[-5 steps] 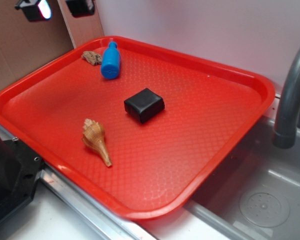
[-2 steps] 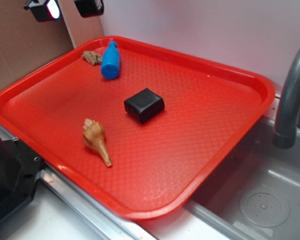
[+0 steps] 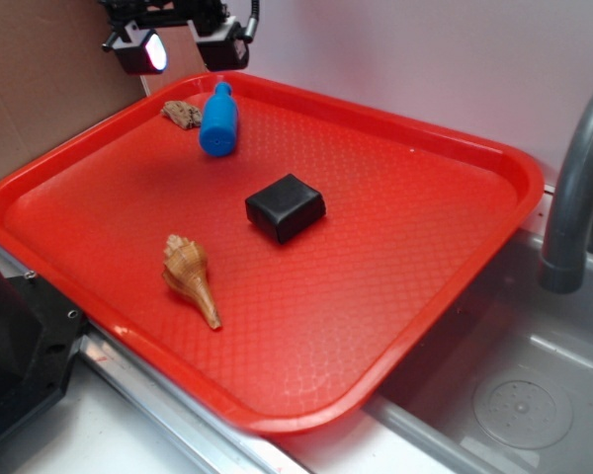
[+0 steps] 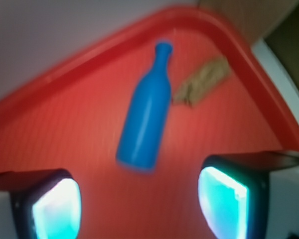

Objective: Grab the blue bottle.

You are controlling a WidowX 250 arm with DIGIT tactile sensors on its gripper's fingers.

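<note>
The claw [image 3: 183,47] is hanging above the far left corner of the red tray [image 3: 494,158], its two pads spread apart and gripping nothing. The blue bottle [image 3: 218,119] is lying on its side in that corner, neck pointing toward the far rim, just beside a brown shell fragment [image 3: 182,114]. In the wrist view the bottle [image 4: 145,117] is sitting between and ahead of the two lit pads [image 4: 224,204], so the opening appears roughly centred on the body for a grasp across its width. The fragment [image 4: 202,82] is lying close to the neck, which favours closing on the wide body instead. A black block [image 3: 286,207] and a conch shell [image 3: 190,275] are resting well apart, nearer on the tray. A grey faucet [image 3: 578,188] is standing over the sink at right.
</note>
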